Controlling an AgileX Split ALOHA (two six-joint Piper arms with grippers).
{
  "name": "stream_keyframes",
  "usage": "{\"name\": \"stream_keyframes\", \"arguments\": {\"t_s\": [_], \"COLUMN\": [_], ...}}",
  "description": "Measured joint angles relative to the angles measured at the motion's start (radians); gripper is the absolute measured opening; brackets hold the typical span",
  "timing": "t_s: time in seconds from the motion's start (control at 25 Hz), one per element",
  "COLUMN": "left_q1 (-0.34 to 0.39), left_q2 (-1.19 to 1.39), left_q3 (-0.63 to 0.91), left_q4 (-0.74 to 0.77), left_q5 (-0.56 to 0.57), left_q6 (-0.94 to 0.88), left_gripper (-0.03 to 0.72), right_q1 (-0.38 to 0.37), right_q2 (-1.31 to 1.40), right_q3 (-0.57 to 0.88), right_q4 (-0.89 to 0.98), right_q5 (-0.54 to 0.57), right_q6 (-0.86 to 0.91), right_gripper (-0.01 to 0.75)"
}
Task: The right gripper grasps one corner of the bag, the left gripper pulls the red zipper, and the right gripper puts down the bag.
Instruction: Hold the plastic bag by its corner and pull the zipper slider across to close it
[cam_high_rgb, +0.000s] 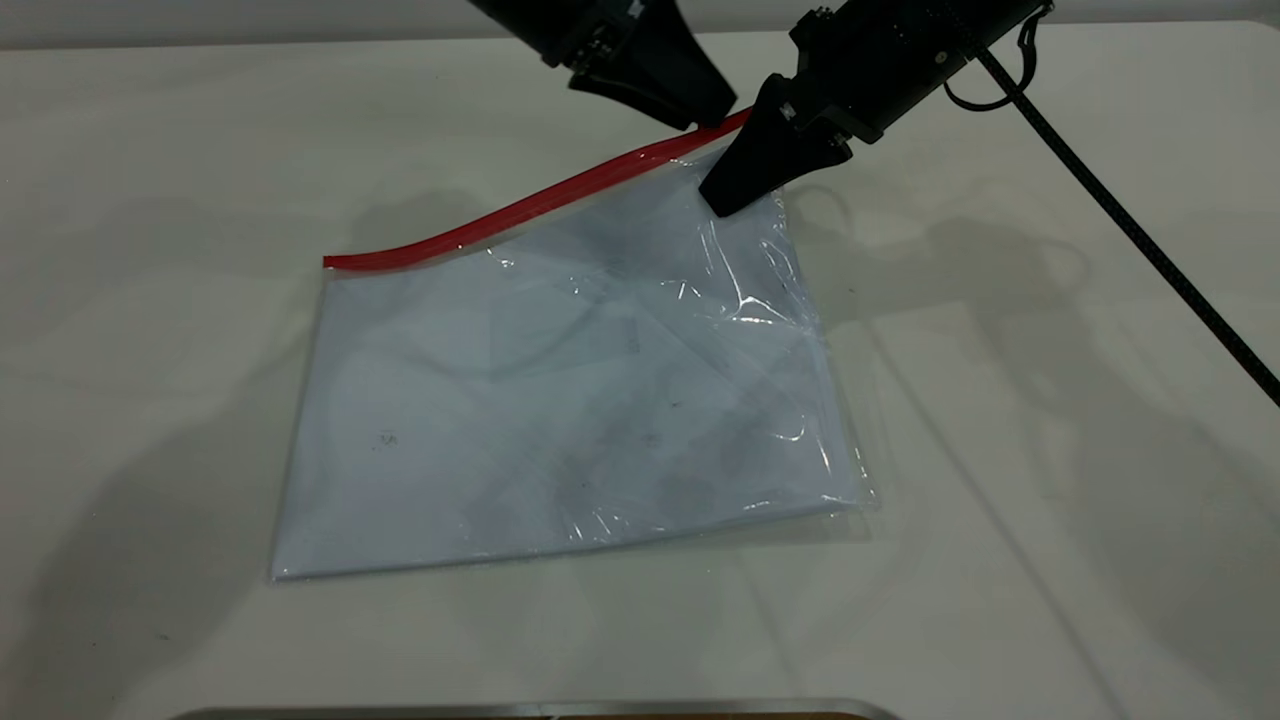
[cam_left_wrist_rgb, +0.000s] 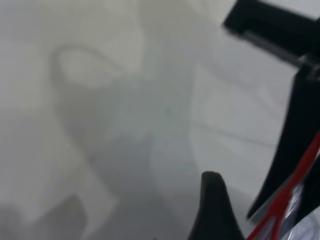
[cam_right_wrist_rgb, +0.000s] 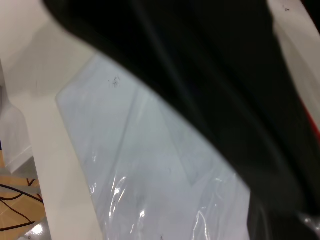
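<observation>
The clear bag (cam_high_rgb: 560, 400) lies on the white table with white paper inside. Its red zipper (cam_high_rgb: 520, 205) runs along the far long edge. My right gripper (cam_high_rgb: 722, 198), with the cable loop, is shut on the far right corner (cam_high_rgb: 740, 175) just below the zipper's end and holds it lifted, so the plastic wrinkles there. My left gripper (cam_high_rgb: 700, 115) hovers at the zipper's raised right end, open. In the left wrist view one finger (cam_left_wrist_rgb: 212, 210) stands apart from the zipper (cam_left_wrist_rgb: 295, 182), beside the right gripper's jaw. The right wrist view shows the bag (cam_right_wrist_rgb: 150, 150).
The right arm's thin black cord (cam_high_rgb: 1150, 250) runs across the table's right side. A metal edge (cam_high_rgb: 540, 710) lies at the front. The table (cam_high_rgb: 150, 150) stretches bare to the left; its edge (cam_right_wrist_rgb: 50, 150) and the floor show in the right wrist view.
</observation>
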Motion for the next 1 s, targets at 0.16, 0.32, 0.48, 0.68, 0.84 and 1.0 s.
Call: {"name": "stream_keyframes", "arguments": {"t_s": [0.16,0.32,0.48,0.68,0.84,1.0], "left_q1": [-0.016,-0.016,-0.016,-0.017,-0.018,-0.018], "left_q2": [0.005,0.018,0.019,0.019,0.022,0.022], "left_q3": [-0.002,-0.002,-0.002,-0.002,-0.002,-0.002], "left_q4": [-0.002,-0.002,-0.005,-0.01,-0.013,-0.02], "left_q5": [0.001,-0.008,-0.009,-0.007,-0.004,0.003], "left_q6": [0.004,0.004,0.004,0.004,0.005,0.019], "left_gripper": [0.585,0.539,0.454,0.364,0.328,0.21], "right_q1": [0.0,0.0,0.0,0.0,0.0,-0.001], "right_q2": [0.0,-0.001,-0.008,-0.007,-0.007,-0.007], "right_q3": [0.0,0.0,0.001,0.001,0.001,0.001], "right_q4": [0.001,-0.01,-0.011,-0.011,-0.011,-0.011], "right_q5": [0.007,0.012,0.015,0.015,0.014,0.009], "right_q6": [-0.01,-0.015,-0.024,-0.024,-0.024,-0.024], "right_gripper": [0.034,0.034,0.034,0.034,0.034,0.034]}}
